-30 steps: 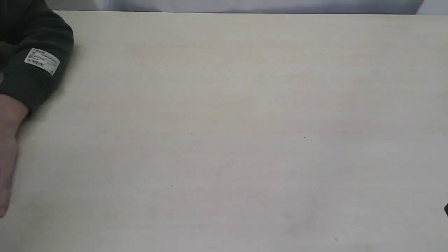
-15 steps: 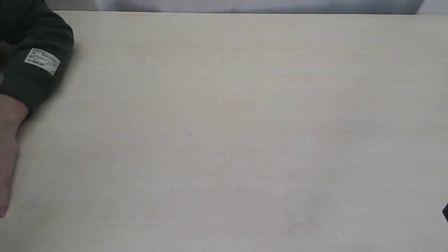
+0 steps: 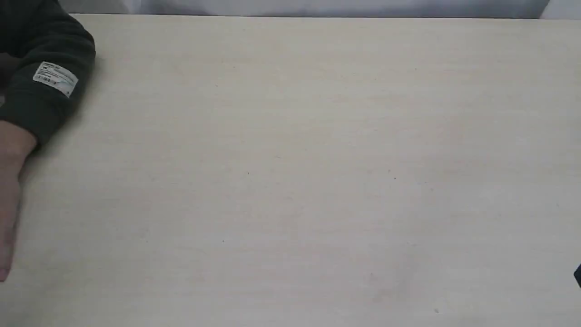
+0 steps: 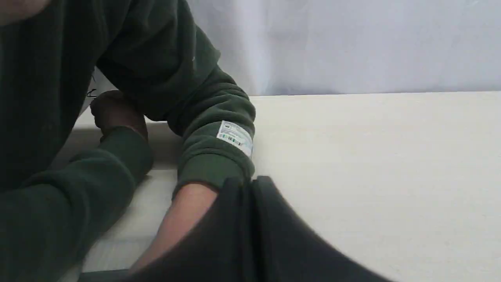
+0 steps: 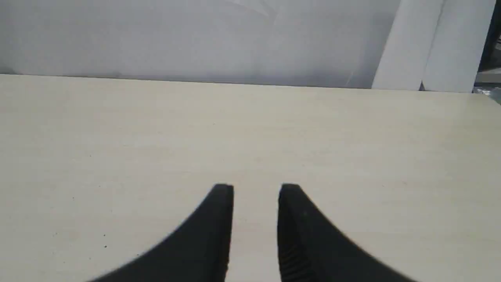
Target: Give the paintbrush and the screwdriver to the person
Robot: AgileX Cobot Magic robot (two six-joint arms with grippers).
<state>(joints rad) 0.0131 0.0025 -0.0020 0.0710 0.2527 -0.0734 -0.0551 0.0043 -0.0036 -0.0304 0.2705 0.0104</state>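
Observation:
Neither the paintbrush nor the screwdriver shows in any view. The person (image 3: 45, 81) rests a forearm in a dark green sleeve with a small white label at the table's left edge, bare hand (image 3: 9, 190) hanging down. In the left wrist view the same sleeve (image 4: 215, 145) and wrist lie just beyond my left gripper (image 4: 250, 181), whose fingers are pressed together and shut with nothing between them. My right gripper (image 5: 256, 188) hovers over bare table, open by a small gap and empty. Only a dark sliver of the right arm (image 3: 578, 274) shows in the exterior view.
The pale wooden table (image 3: 295, 159) fills the exterior view. A white backdrop (image 5: 195, 39) stands behind its far edge. The person's second arm (image 4: 58, 203) lies across the table near the left gripper.

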